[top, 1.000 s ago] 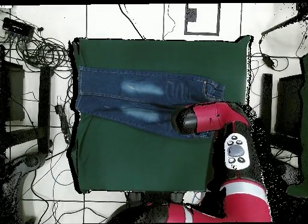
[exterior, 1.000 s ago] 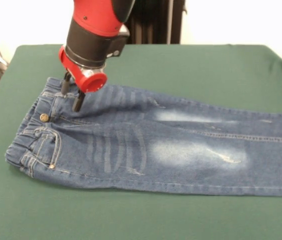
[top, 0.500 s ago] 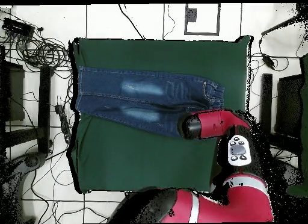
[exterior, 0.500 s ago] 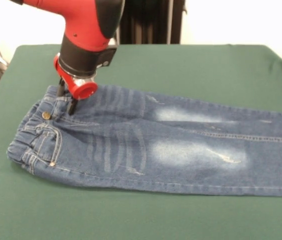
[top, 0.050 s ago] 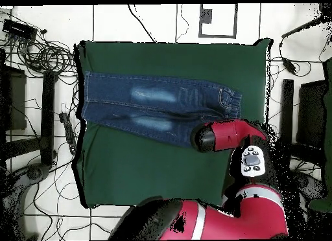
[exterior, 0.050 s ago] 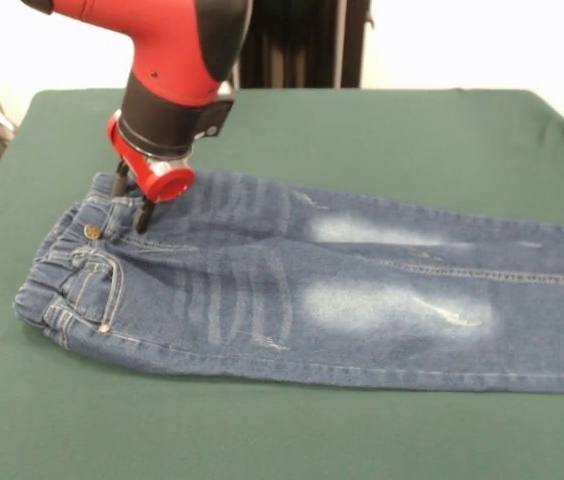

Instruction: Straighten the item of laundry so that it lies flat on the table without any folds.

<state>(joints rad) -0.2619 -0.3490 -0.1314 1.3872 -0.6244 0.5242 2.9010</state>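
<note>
Pincer down on the jeans at the waistband's far end, its two dark fingers slightly spread, tips touching denim beside the metal button. Jeans lie lengthwise across the green table, waistband toward one short edge, legs running to the other, mostly flat.

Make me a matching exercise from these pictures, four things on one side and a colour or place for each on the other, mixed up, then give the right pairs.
Things:
1. jeans
2. table
3. gripper
4. metal button

Descriptions:
A. covered in dark green cloth
B. on the denim just below the elastic waistband
C. blue with faded whitish patches
D. two dark fingers set apart, at the waistband's far end

Pairs: 1-C, 2-A, 3-D, 4-B
</note>
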